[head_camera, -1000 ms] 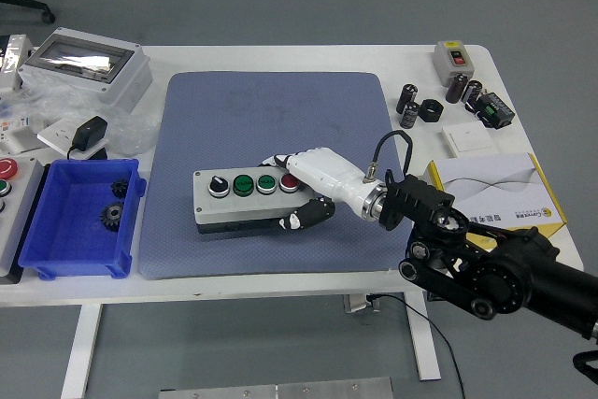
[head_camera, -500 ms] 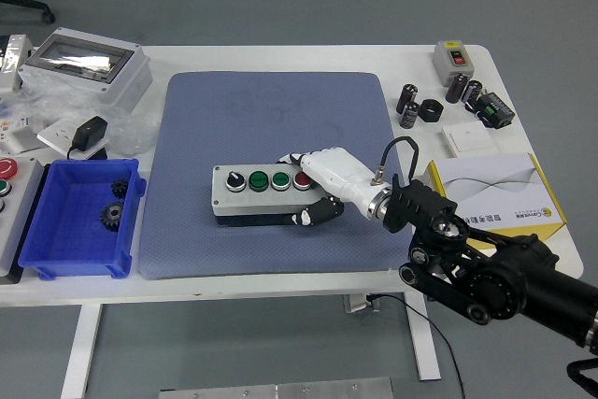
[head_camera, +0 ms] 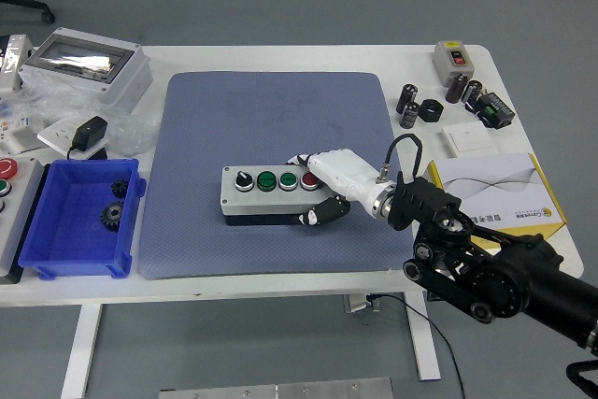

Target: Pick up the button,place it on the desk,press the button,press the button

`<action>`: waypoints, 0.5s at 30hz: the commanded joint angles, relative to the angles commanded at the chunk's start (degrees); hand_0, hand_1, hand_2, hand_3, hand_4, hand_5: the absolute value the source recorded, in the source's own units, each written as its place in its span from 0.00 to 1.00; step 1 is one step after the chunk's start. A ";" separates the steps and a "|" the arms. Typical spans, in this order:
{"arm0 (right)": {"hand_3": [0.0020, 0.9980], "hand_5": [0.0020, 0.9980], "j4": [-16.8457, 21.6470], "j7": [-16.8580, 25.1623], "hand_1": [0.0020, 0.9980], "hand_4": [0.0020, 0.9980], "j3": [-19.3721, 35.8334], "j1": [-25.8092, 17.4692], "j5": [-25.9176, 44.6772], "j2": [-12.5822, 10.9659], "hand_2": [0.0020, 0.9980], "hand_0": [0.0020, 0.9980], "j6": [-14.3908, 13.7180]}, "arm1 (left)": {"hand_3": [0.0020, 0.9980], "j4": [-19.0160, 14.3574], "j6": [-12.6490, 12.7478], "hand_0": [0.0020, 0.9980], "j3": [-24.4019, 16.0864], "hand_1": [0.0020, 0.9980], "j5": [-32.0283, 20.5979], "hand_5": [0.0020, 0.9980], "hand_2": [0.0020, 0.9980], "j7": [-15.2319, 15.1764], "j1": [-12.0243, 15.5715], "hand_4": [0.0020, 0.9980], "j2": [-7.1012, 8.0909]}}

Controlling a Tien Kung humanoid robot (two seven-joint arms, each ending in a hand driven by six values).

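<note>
Just left of the robot's right hand (head_camera: pixel 327 184), on the blue-grey textured mat (head_camera: pixel 271 119), lies the grey rectangular button box (head_camera: pixel 269 195) — a flat control station carrying a black selector knob, two green push buttons and a red push button in a row. The white-shelled hand closes around the box's right end: its fingers curl over the top by the red button while the black-tipped thumb (head_camera: pixel 316 215) presses against the front side, so the grip is tight on the box (whether the base rests fully on the mat cannot be told). The black right arm (head_camera: pixel 495 273) runs back from the hand toward the lower right corner.

Far left of the hand sits a blue plastic bin (head_camera: pixel 79 221) holding black gears. Behind the hand to its right — beyond the mat's edge — stand black cylindrical capacitors (head_camera: pixel 411 105), and close on its right lies a yellow-and-white cardboard box (head_camera: pixel 505 195). All rest on the white table (head_camera: pixel 420 58).
</note>
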 joint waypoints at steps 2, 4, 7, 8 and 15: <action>0.50 0.24 0.02 -0.06 0.42 0.15 0.08 -0.05 0.02 -0.03 0.46 0.36 -0.03 | 0.55 0.00 -0.09 0.55 0.00 0.47 -0.02 0.00 0.46 -0.02 0.00 0.00 0.00; 0.67 0.30 0.04 -0.16 0.66 0.37 0.11 -0.07 0.09 -0.07 0.65 0.72 -0.02 | 0.56 0.00 -0.18 0.54 0.00 0.47 -0.05 0.00 0.46 -0.04 0.01 0.00 0.00; 0.67 0.30 0.03 -0.33 0.66 0.37 0.16 -0.10 0.17 -0.10 0.65 0.72 0.09 | 0.56 0.00 -0.33 0.54 0.01 0.47 -0.16 0.00 0.46 -0.13 0.03 0.00 0.02; 0.67 0.30 0.04 -0.40 0.66 0.37 0.19 -0.11 0.15 -0.11 0.65 0.72 0.16 | 0.56 0.00 -0.39 0.54 -0.01 0.47 -0.17 0.00 0.46 -0.16 0.03 0.00 0.03; 0.72 0.31 0.41 -0.71 0.73 0.49 0.60 -0.20 -0.09 -0.29 0.74 0.79 0.83 | 0.57 -0.21 -2.35 0.53 -0.80 0.47 -0.46 0.00 0.46 -1.57 0.08 0.00 0.12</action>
